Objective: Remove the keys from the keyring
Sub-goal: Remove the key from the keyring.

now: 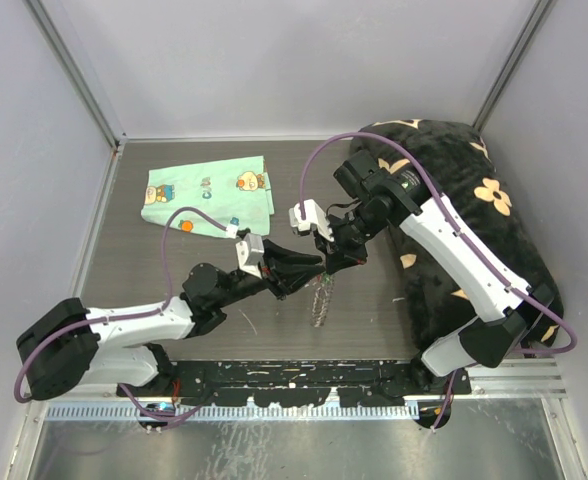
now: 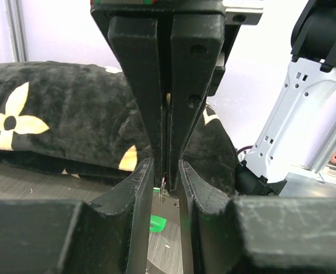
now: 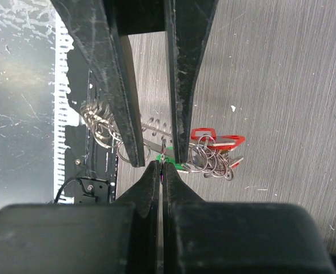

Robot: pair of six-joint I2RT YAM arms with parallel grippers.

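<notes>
Right gripper (image 3: 162,166) pinched shut on keyring (image 1: 321,298) wire; left gripper (image 2: 163,168) narrow, straddling that pinch. Keys (image 3: 214,153) dangle at 3 o'clock in the right wrist view. Probably light and slippery, so grab a coloured head.

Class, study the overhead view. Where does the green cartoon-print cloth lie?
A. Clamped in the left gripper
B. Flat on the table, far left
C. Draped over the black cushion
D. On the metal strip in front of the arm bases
B: the top view shows the green cloth spread flat on the table at its far left, apart from the black cushion on the right.
</notes>
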